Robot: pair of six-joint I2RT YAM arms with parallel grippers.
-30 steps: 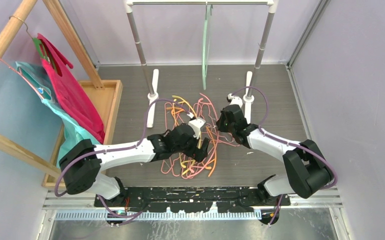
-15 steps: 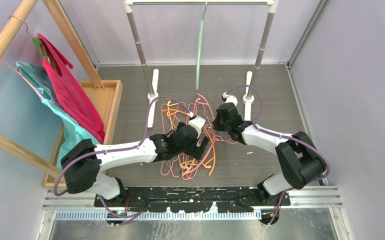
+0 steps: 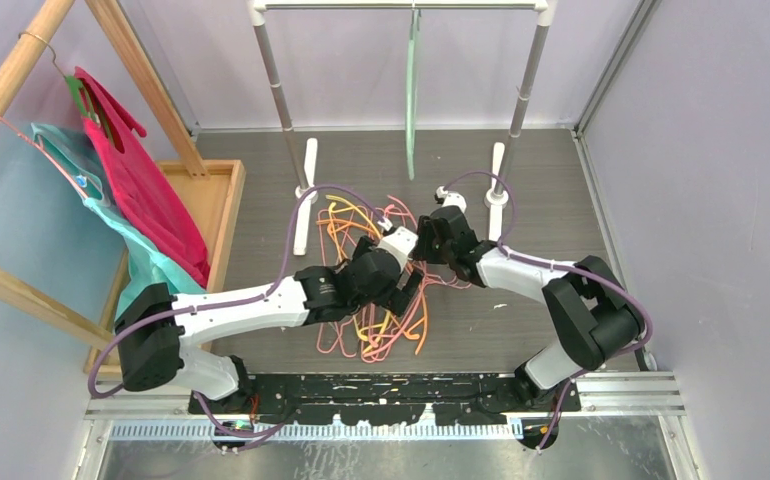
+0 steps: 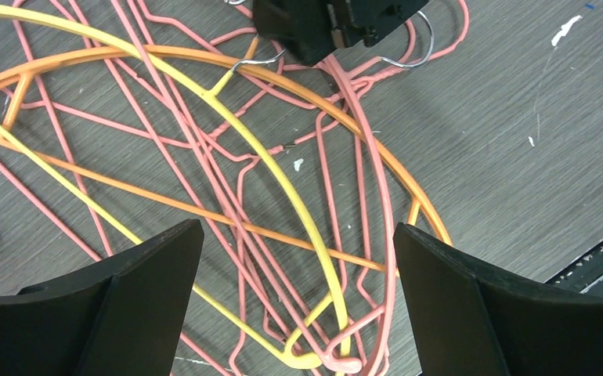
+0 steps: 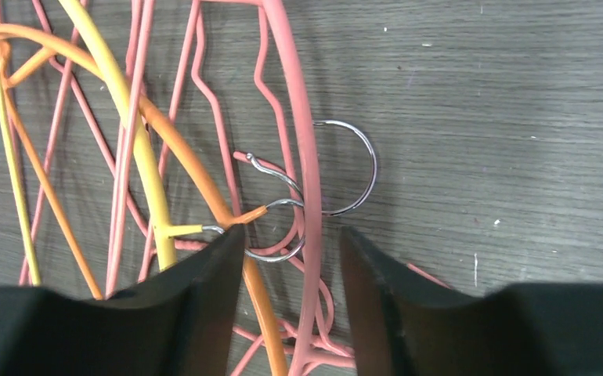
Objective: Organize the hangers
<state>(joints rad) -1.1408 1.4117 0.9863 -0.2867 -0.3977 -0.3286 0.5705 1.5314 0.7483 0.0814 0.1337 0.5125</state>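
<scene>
While both arms reach into the hangers (image 3: 371,320) piled mid-tabletop (image 3: 561,200), top view has the left tool (image 3: 407,290) and right tool (image 3: 424,244) close together over the tangle. One grey-green hanger (image 3: 412,100) hangs on the rail (image 3: 401,5).
Left wrist: left tool released, jaws wide, above the yellow hanger (image 4: 283,182) and orange hanger (image 4: 417,196) crossing pink wire ones.
Right wrist: right tool released, jaws straddling a thick pink hanger (image 5: 301,117) and steel hooks (image 5: 373,168), not clamped.
</scene>
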